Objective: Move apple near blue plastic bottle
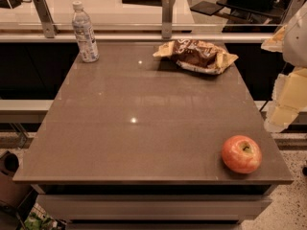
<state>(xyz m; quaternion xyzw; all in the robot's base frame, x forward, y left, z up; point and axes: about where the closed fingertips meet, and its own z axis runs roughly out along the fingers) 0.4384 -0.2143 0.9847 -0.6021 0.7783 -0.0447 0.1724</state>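
The apple [241, 154] sits near the table's [144, 109] front right corner, well apart from the bottle [85, 32], which stands upright at the back left. A snack bag [196, 55] lies back right. The gripper [287, 99], seemingly the pale shape past the right edge, touches nothing; its state I cannot tell.

Apple [241, 154] front-right, bottle [85, 32] back-left, gripper [286, 99] right

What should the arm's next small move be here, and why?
Probably bring the gripper down and across to the apple. The gripper hangs at the right edge, off the table and apart from the apple, which sits at the near right corner, far from the blue plastic bottle at the far left.
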